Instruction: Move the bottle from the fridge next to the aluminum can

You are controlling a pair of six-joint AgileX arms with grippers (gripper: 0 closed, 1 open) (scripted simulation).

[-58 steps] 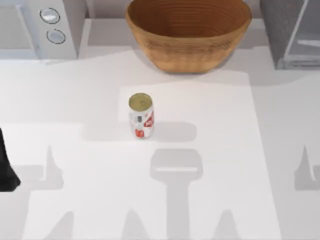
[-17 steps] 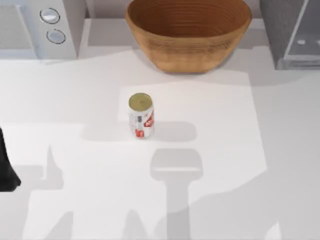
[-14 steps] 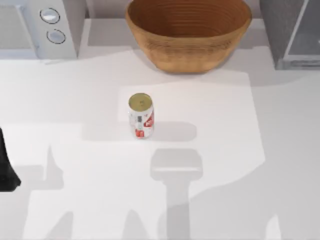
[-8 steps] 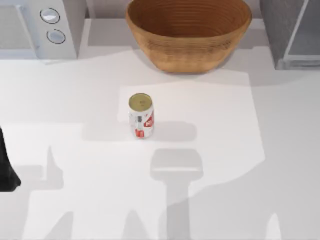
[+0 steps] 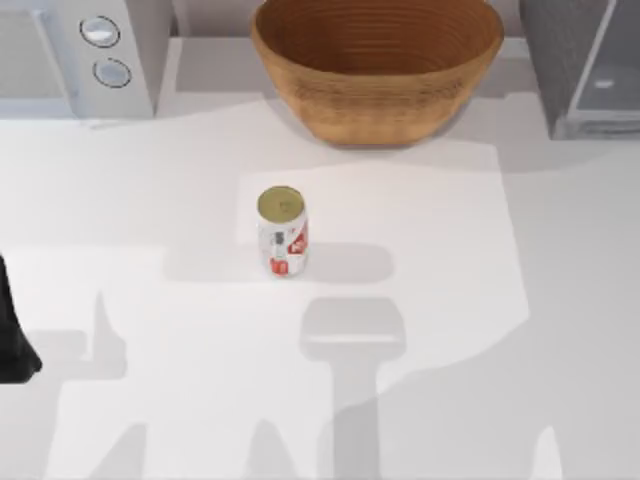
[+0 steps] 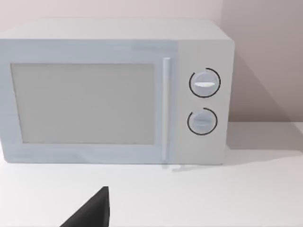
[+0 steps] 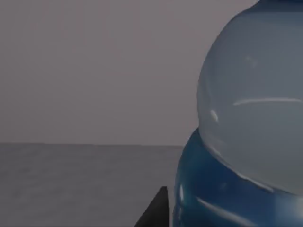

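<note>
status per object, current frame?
can: upright on the table, mid-table, untouched.
bottle: close up in the right wrist view, inside a grey enclosure.
fridge: top view's back right.
microwave: door closed.
basket: nothing seen inside.
left arm: parked at the table's left edge.

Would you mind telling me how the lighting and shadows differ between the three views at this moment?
Top view: bright, with soft grey shadows across the table, one trailing right of the aluminum can and one under the basket. Left wrist view: evenly lit, the microwave casting a faint shadow at its base. Right wrist view: dim and grey, the bottle very close, with small glints on its clear shoulder.
</note>
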